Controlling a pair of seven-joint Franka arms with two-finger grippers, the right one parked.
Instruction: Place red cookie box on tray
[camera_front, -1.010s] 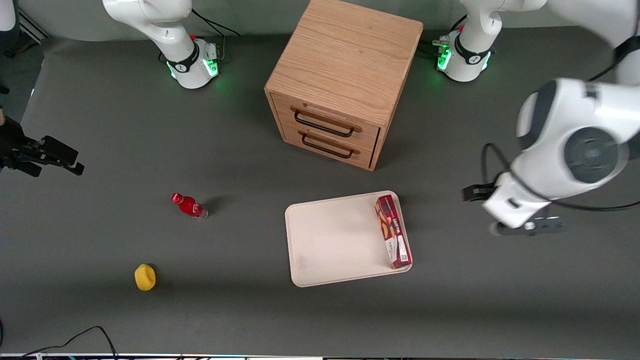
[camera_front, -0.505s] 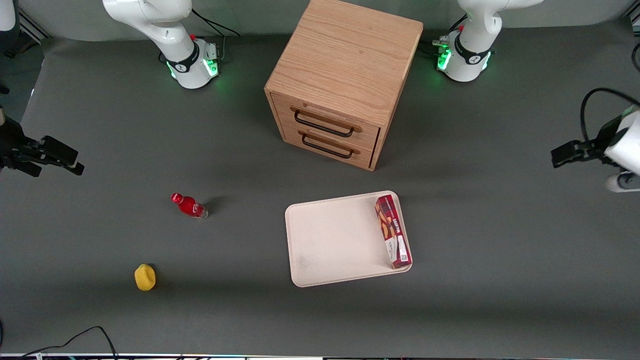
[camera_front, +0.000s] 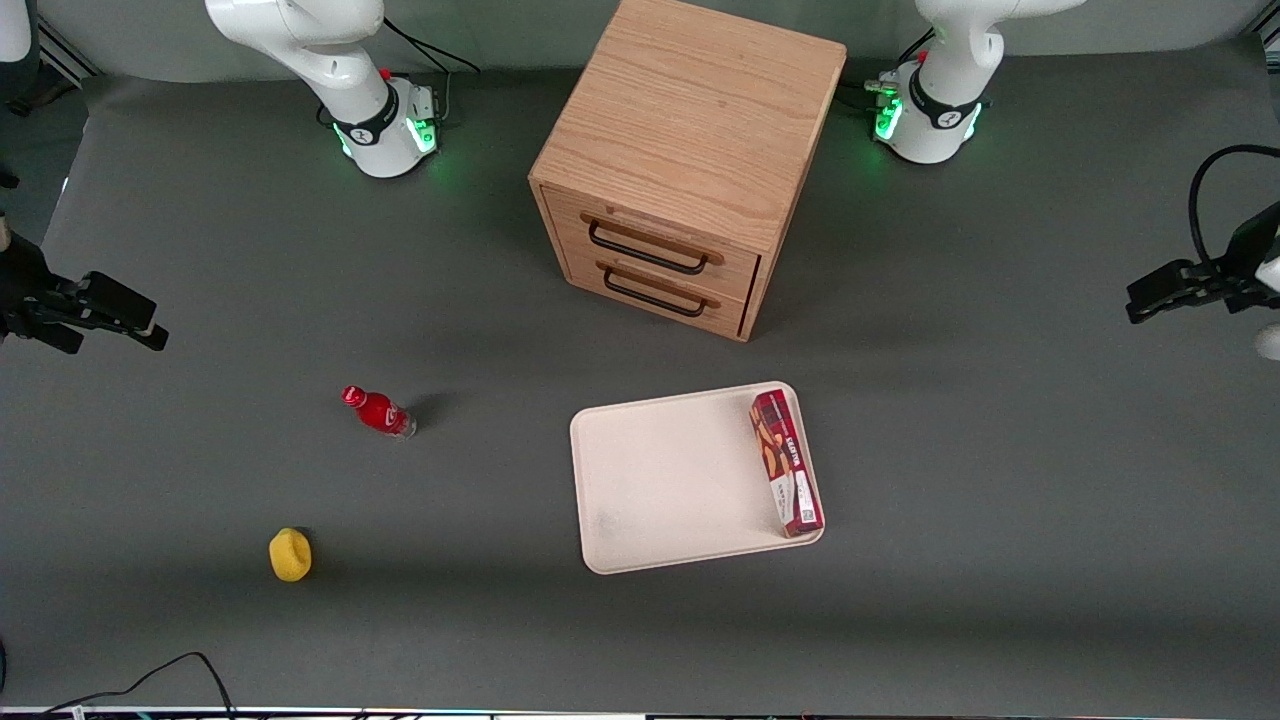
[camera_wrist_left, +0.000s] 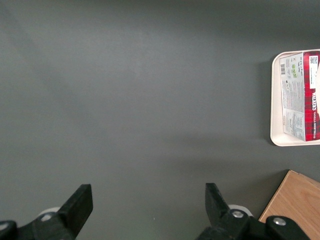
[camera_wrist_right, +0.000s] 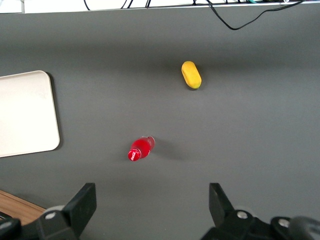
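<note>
The red cookie box lies on the pale pinkish-cream tray, along the tray's edge toward the working arm's end of the table. It also shows in the left wrist view, lying on the tray. My left gripper hangs high over bare table at the working arm's end, far from the tray. In the left wrist view the gripper is open and empty, with only grey table between its fingers.
A wooden drawer cabinet stands farther from the front camera than the tray; its corner shows in the left wrist view. A small red bottle and a yellow object lie toward the parked arm's end.
My left arm has pulled away from beside the tray, rising and moving out toward its own end of the table. The box and tray have not moved.
</note>
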